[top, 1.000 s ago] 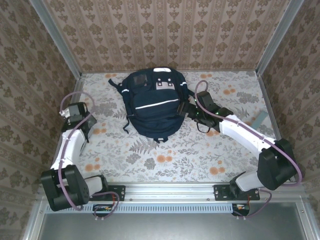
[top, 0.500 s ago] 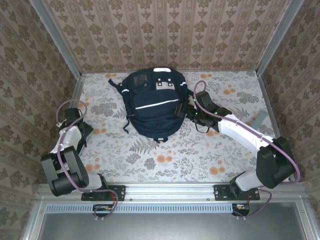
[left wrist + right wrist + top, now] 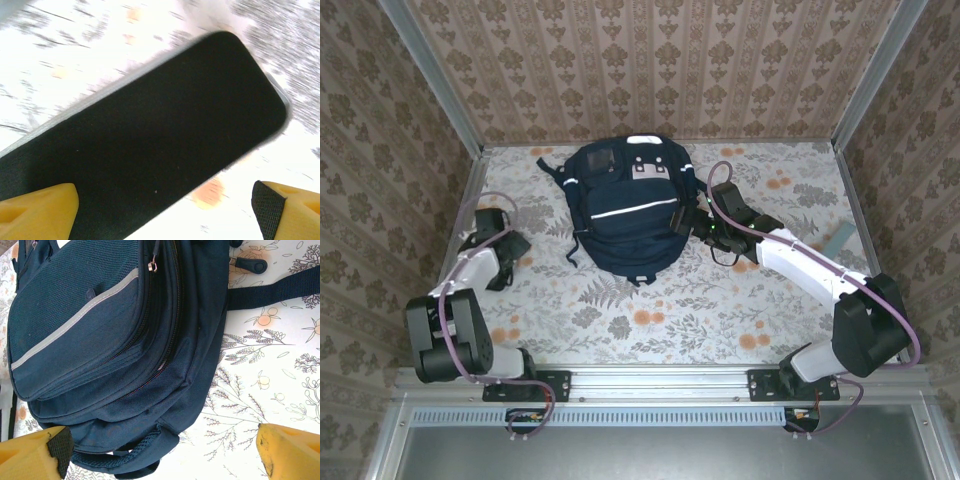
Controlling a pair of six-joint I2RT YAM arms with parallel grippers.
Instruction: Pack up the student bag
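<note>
Swung inward since a second ago, the left gripper (image 3: pixel 510 246) hovers wide open and empty over a flat black slab (image 3: pixel 150 125). The right gripper (image 3: pixel 684 218) gapes empty beside the student bag (image 3: pixel 625 205), which lies mid-table, zips seemingly closed. Packing looks barely begun.

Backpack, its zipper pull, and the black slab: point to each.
Backpack (image 3: pixel 620 232), top view, lower front panel.
Zipper pull (image 3: pixel 154 265), right wrist view, metal tab.
Black slab (image 3: pixel 150 135), left wrist view, flat face.
</note>
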